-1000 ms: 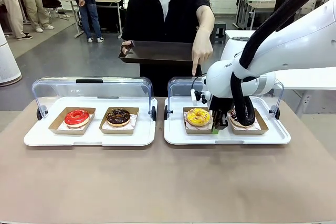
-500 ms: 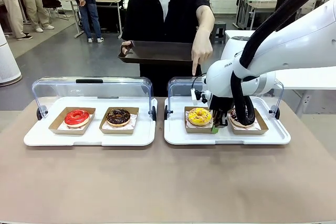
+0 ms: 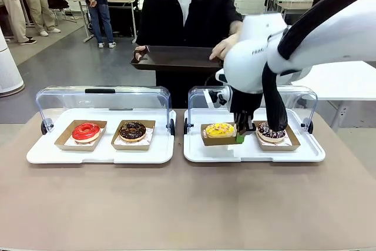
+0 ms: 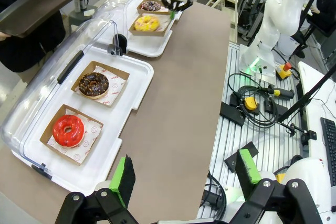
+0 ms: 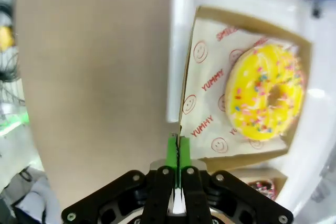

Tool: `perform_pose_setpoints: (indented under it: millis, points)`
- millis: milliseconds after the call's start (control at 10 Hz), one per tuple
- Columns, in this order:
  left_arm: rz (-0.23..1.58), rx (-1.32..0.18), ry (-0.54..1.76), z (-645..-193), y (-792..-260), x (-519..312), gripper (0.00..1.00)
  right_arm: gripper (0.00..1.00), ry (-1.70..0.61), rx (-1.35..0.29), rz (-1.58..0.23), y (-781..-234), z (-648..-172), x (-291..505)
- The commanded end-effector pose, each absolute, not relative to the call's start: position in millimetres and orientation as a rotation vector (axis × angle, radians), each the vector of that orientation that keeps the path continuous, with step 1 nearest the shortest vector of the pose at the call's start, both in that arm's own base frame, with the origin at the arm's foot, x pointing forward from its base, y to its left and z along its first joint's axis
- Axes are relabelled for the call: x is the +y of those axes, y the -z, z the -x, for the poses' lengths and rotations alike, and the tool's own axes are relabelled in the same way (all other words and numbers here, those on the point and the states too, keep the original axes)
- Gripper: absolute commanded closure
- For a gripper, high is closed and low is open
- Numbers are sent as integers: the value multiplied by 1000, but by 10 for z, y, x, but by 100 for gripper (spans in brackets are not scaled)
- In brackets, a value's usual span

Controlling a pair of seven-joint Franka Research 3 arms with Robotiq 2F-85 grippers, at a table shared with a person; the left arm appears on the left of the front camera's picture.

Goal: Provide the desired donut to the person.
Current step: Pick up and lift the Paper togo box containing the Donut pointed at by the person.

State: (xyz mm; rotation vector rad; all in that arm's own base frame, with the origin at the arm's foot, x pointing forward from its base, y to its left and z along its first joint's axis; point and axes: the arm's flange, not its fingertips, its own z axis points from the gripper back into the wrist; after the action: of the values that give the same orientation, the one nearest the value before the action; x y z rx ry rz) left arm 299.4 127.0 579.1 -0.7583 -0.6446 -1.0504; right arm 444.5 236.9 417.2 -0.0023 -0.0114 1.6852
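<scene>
Since a second ago the person's (image 3: pixel 187 13) hand (image 3: pixel 222 47) has stopped pointing down and gone back to the edge of the dark serving tray (image 3: pixel 173 58), and the right arm has risen. The right gripper (image 3: pixel 239 137) (image 5: pixel 177 148) is clenched on the thin right wall of the cardboard tray (image 3: pixel 218 141). That tray now sits a little higher and further left over the right-hand white tray (image 3: pixel 252 152), with the yellow donut (image 3: pixel 220 129) in it.

The donut's glaze is glossy and dotted with coloured sprinkles. Under it lies a paper liner (image 5: pixel 210 108) printed with red smileys and "YUMMY". Just to the right sits a chocolate donut with sprinkles (image 3: pixel 271 131). The white tray is smooth with rounded corners, its clear domed lid (image 3: pixel 304 101) swung back. The left gripper (image 4: pixel 186 174) hangs released, green pads well apart, near the left end of the matte brown table (image 4: pixel 178 77).
</scene>
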Motion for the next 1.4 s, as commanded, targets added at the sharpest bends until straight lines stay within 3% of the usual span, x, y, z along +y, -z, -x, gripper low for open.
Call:
perform_pose_setpoints:
  millis: [0,500,900,1300]
  points:
    - [762,-661,1060,-2987,-5805,1280,0,100,-1650,8,44,-4531,-4113,2439]
    - [762,-661,1060,-2987,-5805,1280,0,100,-1644,-27,93,-5698,-3635,2641]
    - [762,-661,1060,-2987,-5805,1280,0,100,-1579,-23,86,-6350,-4102,2629]
    - [762,-661,1060,-2987,-5805,1280,0,100,-1617,-41,71,-6306,-4543,2600]
